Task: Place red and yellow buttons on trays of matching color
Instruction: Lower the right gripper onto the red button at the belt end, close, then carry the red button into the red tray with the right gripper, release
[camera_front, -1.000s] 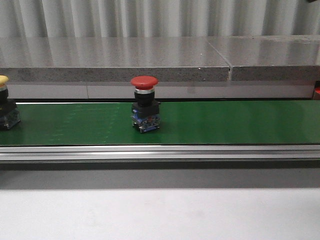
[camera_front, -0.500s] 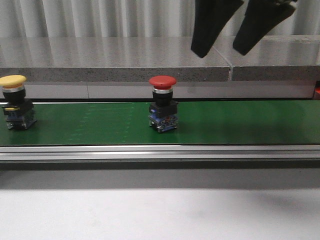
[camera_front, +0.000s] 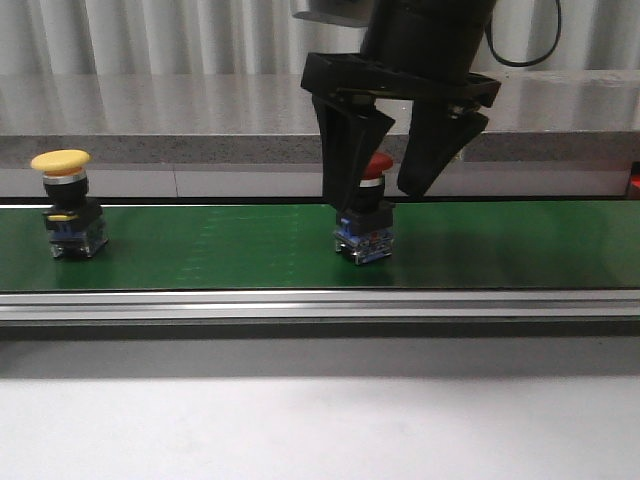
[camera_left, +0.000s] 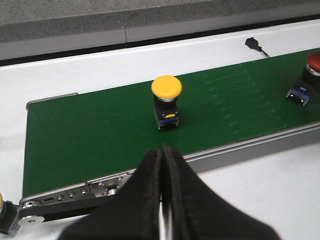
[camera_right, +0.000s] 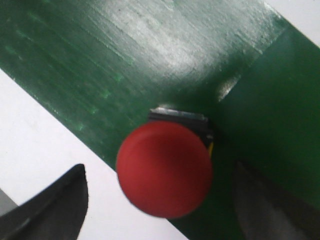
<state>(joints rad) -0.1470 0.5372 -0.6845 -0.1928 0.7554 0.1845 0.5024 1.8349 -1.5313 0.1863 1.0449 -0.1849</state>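
Note:
A red button (camera_front: 376, 166) on a black and blue base stands upright on the green belt (camera_front: 220, 250). My right gripper (camera_front: 378, 192) is open and hangs over it, one finger on each side of the cap, not touching. In the right wrist view the red cap (camera_right: 165, 170) sits between the two fingers (camera_right: 60, 205). A yellow button (camera_front: 62, 162) stands on the belt at the left, also in the left wrist view (camera_left: 166, 86). My left gripper (camera_left: 163, 152) is shut and empty, on the near side of the belt rail. No trays are in view.
A grey stone ledge (camera_front: 230, 120) runs behind the belt. An aluminium rail (camera_front: 300, 305) edges the belt's front, with a white tabletop (camera_front: 300, 430) before it. A small black connector (camera_left: 252, 43) lies on the white surface beyond the belt.
Both buttons have moved to the right along the belt. My right gripper has come down from above and now straddles the red button, still open.

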